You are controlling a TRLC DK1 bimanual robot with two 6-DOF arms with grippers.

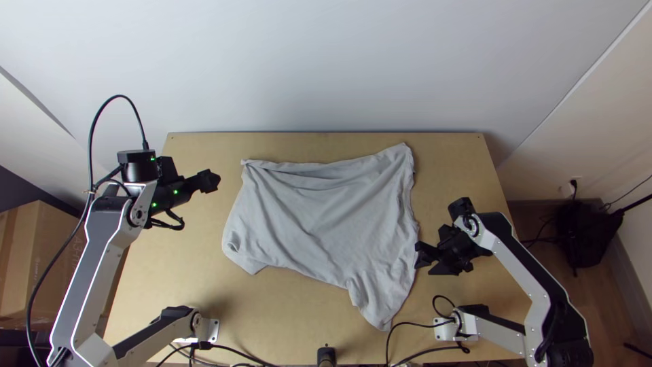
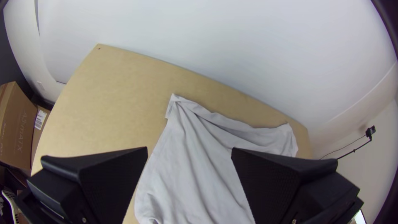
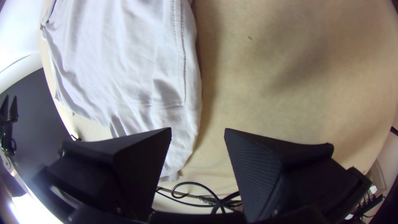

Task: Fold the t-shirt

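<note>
While the left gripper point(image 1: 214, 181), fingers spread, hung at the t-shirt's point(image 1: 326, 224) ten o'clock in the top view, the right gripper point(image 1: 422, 261) – also parted – hung at four, close by the edge. The grey t-shirt lay spread and rumpled, one corner trailing toward five o'clock across the wooden table point(image 1: 183, 265).

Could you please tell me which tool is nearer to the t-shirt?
Right. The right tool is beside the right edge of the t-shirt; the left tool is left of its far left corner, with table showing between.
</note>
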